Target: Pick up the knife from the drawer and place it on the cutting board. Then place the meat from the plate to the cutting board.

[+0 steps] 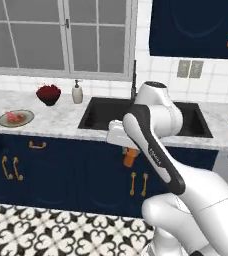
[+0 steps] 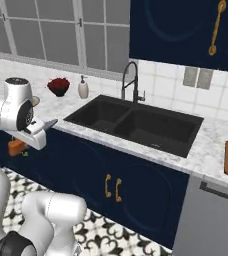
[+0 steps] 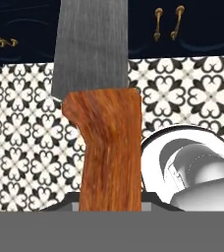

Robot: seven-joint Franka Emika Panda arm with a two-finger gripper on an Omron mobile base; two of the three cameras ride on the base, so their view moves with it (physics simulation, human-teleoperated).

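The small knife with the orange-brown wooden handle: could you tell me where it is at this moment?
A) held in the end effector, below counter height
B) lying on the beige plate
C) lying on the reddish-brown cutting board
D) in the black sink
A: the small knife with the orange-brown wooden handle sits in the end effector, in front of the navy cabinets and above the patterned floor.

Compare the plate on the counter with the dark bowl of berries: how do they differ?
The plate is shallow, pale beige-grey and carries pink meat; the bowl is deep, dark and heaped with red berries. The plate sits nearer the counter's front edge, the bowl further back by the soap bottle. Both are round and rest on the marble counter.
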